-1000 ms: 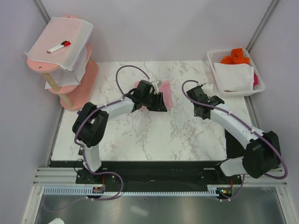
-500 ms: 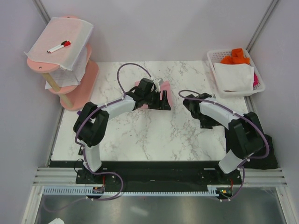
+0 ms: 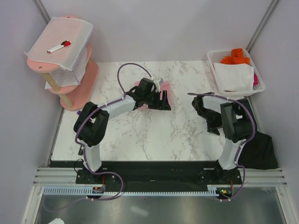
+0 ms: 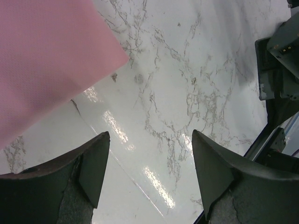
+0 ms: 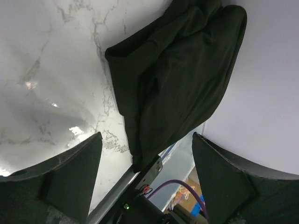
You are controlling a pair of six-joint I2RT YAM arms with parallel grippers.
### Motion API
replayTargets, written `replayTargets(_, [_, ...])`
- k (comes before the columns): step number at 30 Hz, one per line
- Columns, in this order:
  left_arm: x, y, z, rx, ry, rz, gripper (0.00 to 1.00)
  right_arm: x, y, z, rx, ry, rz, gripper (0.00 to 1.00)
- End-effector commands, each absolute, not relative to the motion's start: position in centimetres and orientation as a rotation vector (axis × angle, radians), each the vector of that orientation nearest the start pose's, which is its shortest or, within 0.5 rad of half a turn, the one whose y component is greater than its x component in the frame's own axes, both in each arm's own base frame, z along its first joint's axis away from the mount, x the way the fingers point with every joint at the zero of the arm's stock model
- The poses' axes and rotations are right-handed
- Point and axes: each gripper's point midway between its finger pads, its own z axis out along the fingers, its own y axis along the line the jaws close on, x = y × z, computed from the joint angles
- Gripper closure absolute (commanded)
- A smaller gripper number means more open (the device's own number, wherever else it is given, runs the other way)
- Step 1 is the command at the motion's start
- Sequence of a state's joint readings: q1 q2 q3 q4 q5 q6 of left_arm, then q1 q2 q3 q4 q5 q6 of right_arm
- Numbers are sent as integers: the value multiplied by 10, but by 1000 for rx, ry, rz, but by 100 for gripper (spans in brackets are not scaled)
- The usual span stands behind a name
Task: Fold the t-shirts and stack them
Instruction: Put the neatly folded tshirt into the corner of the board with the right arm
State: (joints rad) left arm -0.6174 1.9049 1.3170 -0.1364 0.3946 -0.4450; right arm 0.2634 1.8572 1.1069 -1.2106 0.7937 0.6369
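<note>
Both gape wide and empty: left end effector (image 4: 149, 135), right end effector (image 5: 145, 135).

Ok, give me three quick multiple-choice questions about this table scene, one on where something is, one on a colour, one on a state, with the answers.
1. Where is the black shirt?
A. middle of the table
B. hanging over the table's right edge, near the front
C. far left corner

2. What colour is the shirt by the left hand?
A. orange
B. pink
C. blue

3. How is the right hand?
A. open, empty
B. shut on the black shirt
C. shut, empty

Answers:
1 B, it spills off the right edge beside the right arm.
2 B, the pink shirt fills a corner of the left wrist view.
3 A, its fingers stand apart with nothing between them.
</note>
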Motion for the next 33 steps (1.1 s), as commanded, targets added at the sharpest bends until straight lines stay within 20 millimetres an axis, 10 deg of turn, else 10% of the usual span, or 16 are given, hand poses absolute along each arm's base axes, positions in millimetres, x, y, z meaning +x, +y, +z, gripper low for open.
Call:
replayTargets(1, [353,-355,103,496,2375,-976,22,224,-65,48,328,2868,-1364,15])
replayTargets(12, [342,-349,98,507,2390,-979,22,209,-93,2,305,2976,-1541,21])
replayTargets(18, [341,-345,95,498,2395,-965,22,210,-91,-2,295,2987,-1514,100])
replayTargets(33, [343,-343,82,473,2430,-940,23,285,-47,50,354,2782,-1079,100])
